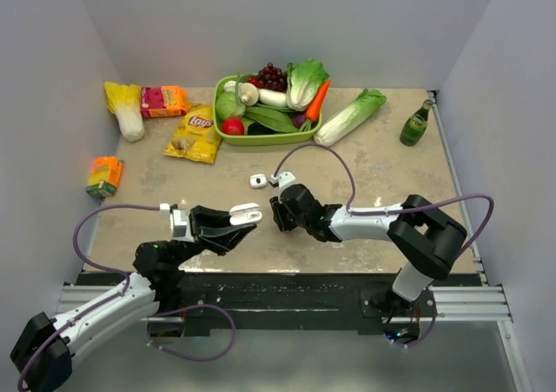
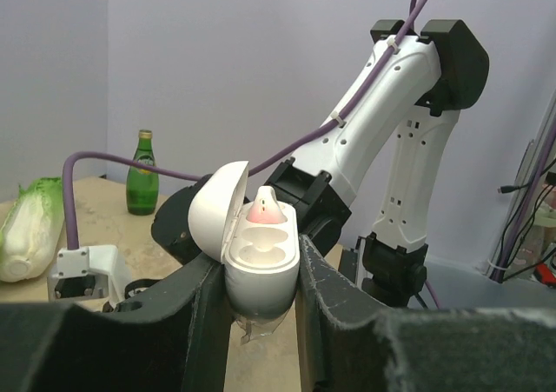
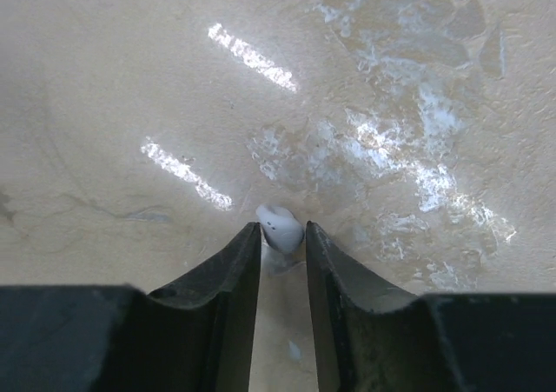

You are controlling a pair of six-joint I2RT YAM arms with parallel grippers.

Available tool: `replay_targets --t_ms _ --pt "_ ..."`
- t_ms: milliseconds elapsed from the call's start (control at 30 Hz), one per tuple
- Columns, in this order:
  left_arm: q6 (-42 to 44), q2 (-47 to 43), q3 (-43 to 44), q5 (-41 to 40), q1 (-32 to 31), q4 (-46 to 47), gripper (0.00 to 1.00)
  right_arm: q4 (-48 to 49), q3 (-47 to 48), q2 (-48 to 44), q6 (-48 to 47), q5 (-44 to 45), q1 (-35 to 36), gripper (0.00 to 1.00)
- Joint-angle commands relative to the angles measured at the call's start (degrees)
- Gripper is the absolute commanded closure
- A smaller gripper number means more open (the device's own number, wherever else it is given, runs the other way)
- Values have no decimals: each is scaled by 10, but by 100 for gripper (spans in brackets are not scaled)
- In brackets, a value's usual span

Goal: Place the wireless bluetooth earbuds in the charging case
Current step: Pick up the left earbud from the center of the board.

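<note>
My left gripper (image 2: 261,262) is shut on the white charging case (image 2: 261,281), holding it upright off the table with its lid (image 2: 213,209) swung open to the left. One earbud (image 2: 265,211) sits in the far socket, lit pinkish; the near socket is bare. In the top view the case (image 1: 247,210) hangs at the table's front middle, facing my right gripper (image 1: 278,215). The right gripper (image 3: 281,235) points down at the table, its jaws slightly apart. A second white earbud (image 3: 280,227) lies on the tabletop between its fingertips, against the left finger.
A small white object (image 1: 258,181) lies just behind the grippers. A green basket (image 1: 261,140) of vegetables stands at the back, with a chips bag (image 1: 193,133), cabbages (image 1: 350,116), a green bottle (image 1: 415,124) and an orange carton (image 1: 104,176) around the edges.
</note>
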Motion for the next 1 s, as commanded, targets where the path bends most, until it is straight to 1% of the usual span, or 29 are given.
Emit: replay_targets --t_ms 0,67,100,133,167,267,467,600,700,800,967 --pt "-6 5 -9 7 -1 44 100 20 -5 -33 -6 1 -1 73" --pt "-6 2 -9 8 -1 43 100 21 -10 -36 0 5 -1 76" --pt "-6 1 -9 8 0 42 100 22 -13 -41 6 7 -1 75" --pt "-6 0 -9 8 -1 40 100 24 -21 -53 9 8 -1 74" --pt "-6 -1 -9 7 -1 39 100 25 -24 -60 11 13 -1 68" --pt "-7 -1 -9 7 -1 39 100 22 -22 -83 16 21 -1 60" --pt "-8 -2 -9 8 -1 43 100 6 13 -85 3 29 -1 57" --pt "-9 -6 -10 7 -1 39 100 -11 26 -74 -3 22 -1 57" --pt "-10 -7 -12 6 -1 38 100 -20 30 -65 -4 -9 4 57" --pt "-12 -6 -12 8 -1 40 100 -30 37 -58 -13 -15 28 57" --pt "-14 -4 -13 9 -1 44 100 -45 50 -40 -17 -38 39 57"
